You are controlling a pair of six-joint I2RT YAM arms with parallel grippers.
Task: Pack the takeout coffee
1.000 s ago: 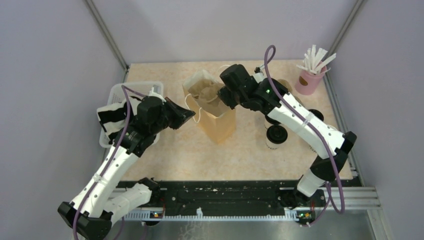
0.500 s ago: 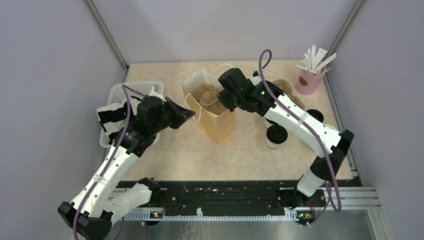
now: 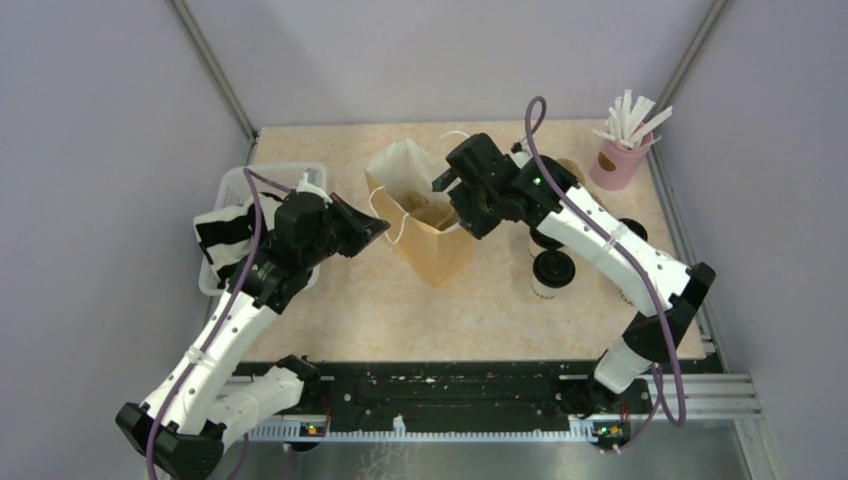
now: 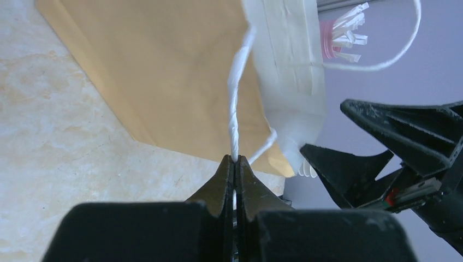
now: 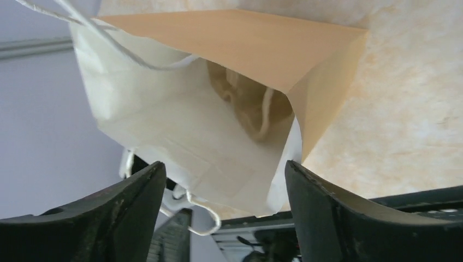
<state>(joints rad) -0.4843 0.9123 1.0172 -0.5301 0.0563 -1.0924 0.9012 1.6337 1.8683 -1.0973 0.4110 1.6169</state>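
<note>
The brown paper bag (image 3: 437, 250) stands upright and open in the middle of the table. My left gripper (image 3: 384, 229) is shut on its white string handle (image 4: 234, 125), beside the bag's left side. My right gripper (image 3: 452, 204) hangs open over the bag's right rim, nothing between its fingers (image 5: 136, 202); the bag's white inside (image 5: 180, 136) fills the right wrist view. One takeout coffee (image 3: 551, 271), a white cup with a black lid, stands right of the bag. Two more black lids (image 3: 631, 229) peek from behind the right arm.
A pink cup with white straws (image 3: 621, 158) stands at the back right corner. A white basket (image 3: 234, 186) sits at the left behind my left arm. A brown object (image 3: 571, 169) lies behind the right arm. Walls close in the table on three sides.
My right gripper has opened at the bag's mouth and drawn back a little to the right. The left gripper keeps its hold on the handle, unmoved.
</note>
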